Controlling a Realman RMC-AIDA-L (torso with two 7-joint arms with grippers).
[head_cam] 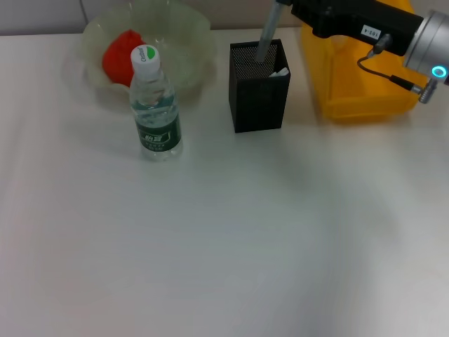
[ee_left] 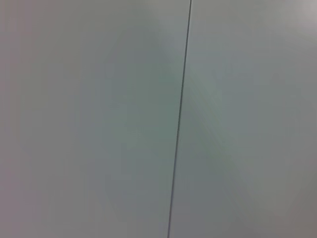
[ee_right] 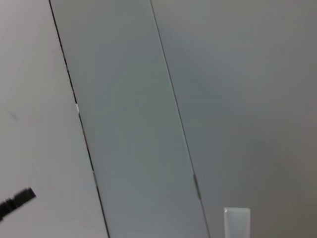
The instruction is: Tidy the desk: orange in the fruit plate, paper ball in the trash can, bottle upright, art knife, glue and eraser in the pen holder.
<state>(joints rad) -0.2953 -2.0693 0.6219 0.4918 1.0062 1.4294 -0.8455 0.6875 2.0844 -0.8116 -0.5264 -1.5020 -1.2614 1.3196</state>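
The orange (head_cam: 121,56) lies in the pale-green fruit plate (head_cam: 189,31) at the back left. In front of the plate the bottle (head_cam: 155,105) stands upright with its white cap on. The black mesh pen holder (head_cam: 258,95) stands at the back centre. A slim grey stick (head_cam: 267,36), maybe the art knife, leans out of it, and something white (head_cam: 280,71) shows inside. My right gripper (head_cam: 296,8) is at the stick's top end, over the holder and the yellow trash can (head_cam: 354,98). The paper ball, glue and eraser are hidden. My left gripper is out of view.
The right arm's black and silver wrist (head_cam: 393,31) reaches in from the top right above the trash can, with a cable hanging off it. Both wrist views show plain grey panels with thin seams, and the right one also a small black thing and a white piece at its edges.
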